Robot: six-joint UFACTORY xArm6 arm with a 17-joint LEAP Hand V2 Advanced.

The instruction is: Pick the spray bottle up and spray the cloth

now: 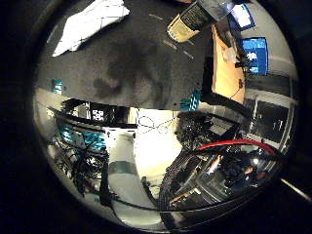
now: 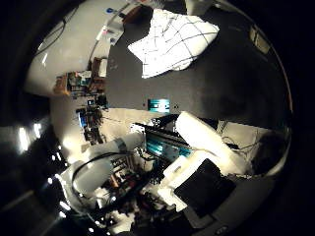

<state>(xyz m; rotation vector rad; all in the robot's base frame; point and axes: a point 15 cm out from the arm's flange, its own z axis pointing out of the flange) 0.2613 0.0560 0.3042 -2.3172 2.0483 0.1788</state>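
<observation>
Little-finger-side palm view: a dark grey matte tabletop [image 1: 141,58] fills the upper field; its near edge runs across the middle of the view, marked by teal fittings [image 1: 191,101], and beyond that edge lies a cluttered room with a red hose [image 1: 234,144] and a white rounded arm segment [image 1: 124,175], much of it too dim to resolve. A translucent spray bottle of pale yellowish liquid with a dark label [image 1: 191,20] stands on the tabletop and is cut off at the rim of the view, so its head and trigger are hidden. A crumpled white cloth with thin dark check lines [image 1: 90,23] lies on the same tabletop, well apart from the bottle, partly clipped by the rim. Between bottle and cloth the tabletop is bare and carries only a soft shadow. An orange-brown wooden board [image 1: 226,66] adjoins the table edge beside the bottle. Thumb-side palm view: the cloth lies flat on the tabletop, near its far edge, with open dark surface between it and the near edge. White and black parts of the right hand [image 2: 204,157] reach in below the table edge, close to the camera; they touch nothing visible, and whether the fingers are straight or curled cannot be told. The bottle is not distinguishable here.
</observation>
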